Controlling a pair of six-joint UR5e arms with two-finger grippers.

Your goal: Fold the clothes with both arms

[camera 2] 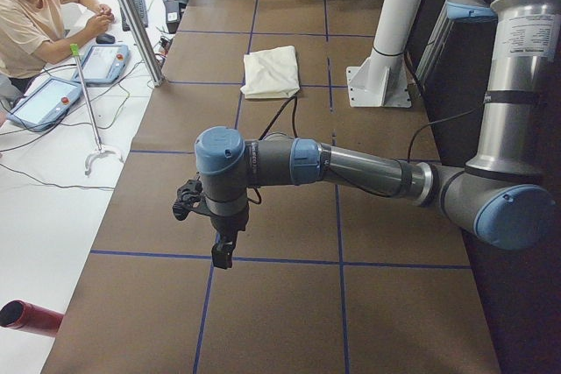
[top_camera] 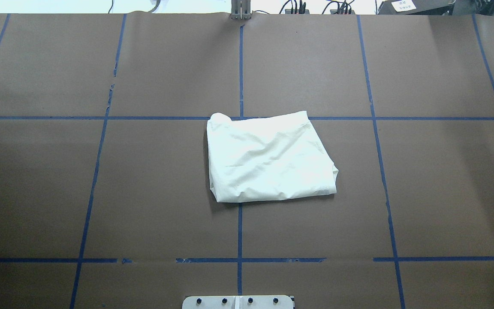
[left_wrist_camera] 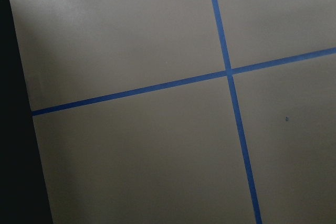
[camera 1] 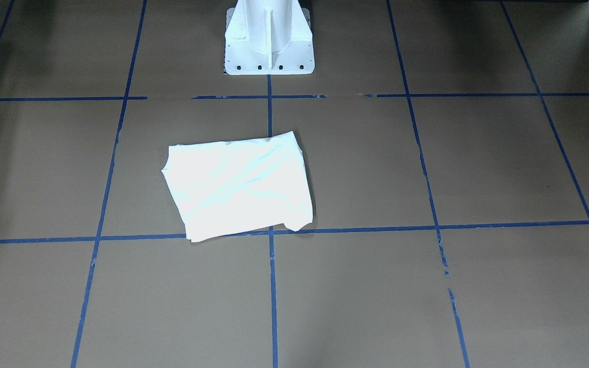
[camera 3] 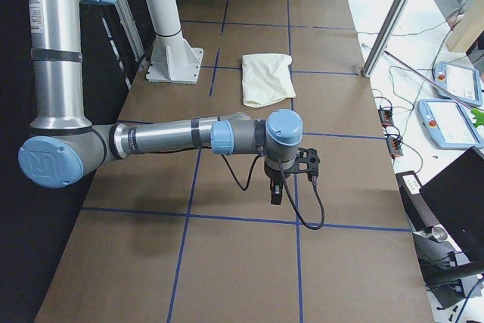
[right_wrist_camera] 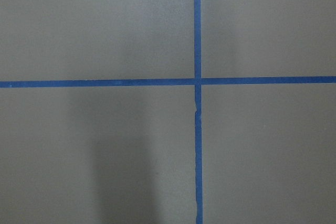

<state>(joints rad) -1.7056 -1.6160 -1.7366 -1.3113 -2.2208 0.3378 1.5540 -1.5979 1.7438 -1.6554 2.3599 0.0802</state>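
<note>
The cream-white folded cloth shirt (top_camera: 270, 159) lies in the middle of the brown paper desk (top_camera: 101, 193) — done, we think. The black left gripper (camera 2: 223, 253) and black right gripper (camera 3: 277, 194) hang far off; spread or pressed together, we cannot tell. Best not to bump it.

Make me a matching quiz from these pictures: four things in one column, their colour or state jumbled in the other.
1. T-shirt
2. tape lines
3. pedestal base
4. table

A. brown
B. white, standing at the robot's edge
C. blue
D. folded, lying mid-table

Pairs: 1-D, 2-C, 3-B, 4-A
</note>
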